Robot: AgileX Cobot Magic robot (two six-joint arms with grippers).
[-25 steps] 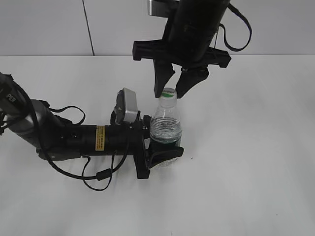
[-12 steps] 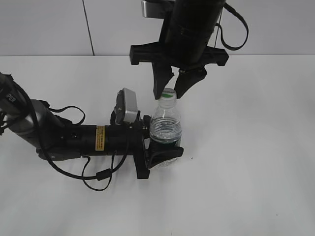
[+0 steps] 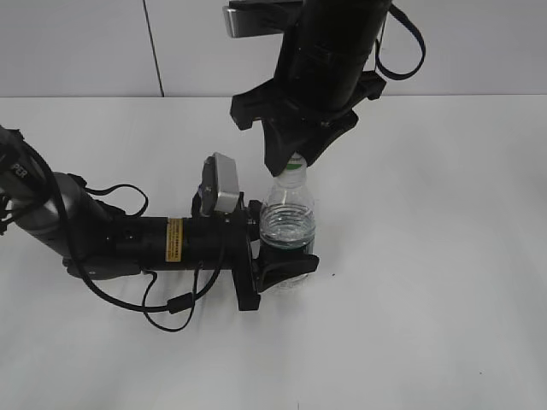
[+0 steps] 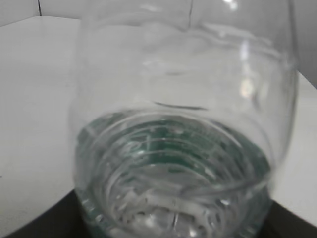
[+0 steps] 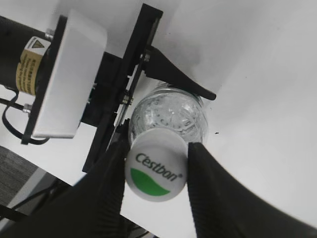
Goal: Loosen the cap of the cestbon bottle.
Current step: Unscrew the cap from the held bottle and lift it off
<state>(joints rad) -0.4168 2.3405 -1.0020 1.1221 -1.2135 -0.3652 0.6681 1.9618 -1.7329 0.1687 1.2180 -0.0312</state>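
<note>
The cestbon bottle point(image 3: 287, 218) stands upright on the white table, clear with a green label low down. My left gripper point(image 3: 280, 266) lies along the table and is shut on the bottle's lower body. The bottle fills the left wrist view point(image 4: 183, 124), and only the dark jaw edges show at the bottom corners. My right gripper point(image 3: 294, 161) comes down from above and is shut on the white cap point(image 3: 296, 166). In the right wrist view the cap point(image 5: 156, 168) with its green mark sits between both black fingers point(image 5: 157, 148), which touch its sides.
The left arm's black body and cables point(image 3: 145, 243) lie across the table to the left of the bottle. Its white camera block point(image 3: 224, 184) stands just beside the bottle's shoulder. A white wall point(image 3: 85, 43) closes off the back.
The right gripper has turned about its axis at the same height and closed its fingers onto the cap. The left gripper and the bottle have not moved.
</note>
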